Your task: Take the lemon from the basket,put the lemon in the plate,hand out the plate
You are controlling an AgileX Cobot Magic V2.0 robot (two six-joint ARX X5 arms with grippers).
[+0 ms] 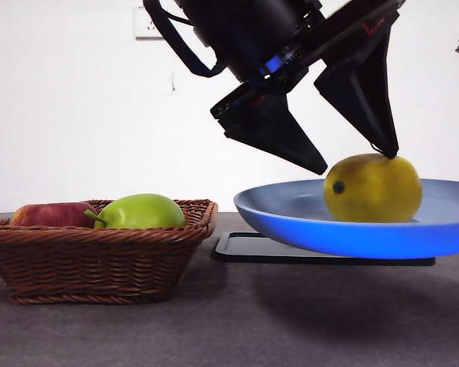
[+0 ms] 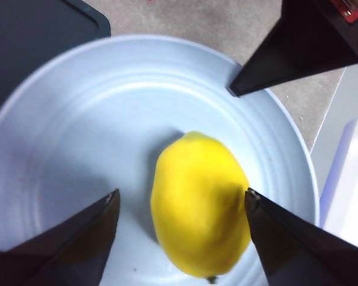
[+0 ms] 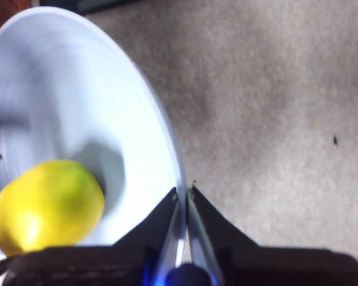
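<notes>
Leftmost in the front view, the basket (image 1: 99,248) rests on the grey table (image 1: 237,321) and holds a red apple (image 1: 50,215) and a green apple (image 1: 141,212) side by side; its role in the task appears finished, since the lemon (image 1: 372,188) is no longer in it. Just beside the basket's right end, a flat black tray (image 1: 249,248) lies on the table, partly beneath the plate (image 1: 291,218). The plate hangs clear of the table with a shadow under it, close to level, which keeps the lemon from rolling. The lemon lies on its side in the plate, dark spot facing the camera.

Above the lemon, the left gripper (image 1: 356,164) points downward with its jaws spread. In the left wrist view the left gripper (image 2: 182,205) straddles the lemon (image 2: 200,205): one jaw tip stands apart from the fruit, the other is at or touching its skin, and nothing is clamped. This reads as a release, with the fruit resting on the plate (image 2: 77,131) rather than being carried.

At the far right, the right wrist view shows the right gripper (image 3: 183,193) with its jaws pinched almost together on the rim of the plate (image 3: 77,77), so this arm bears the plate. The lemon (image 3: 48,205) sits inside the rim, near the held edge. By this judgement, only setting the plate down remains; the left gripper would need to rise clear first.
</notes>
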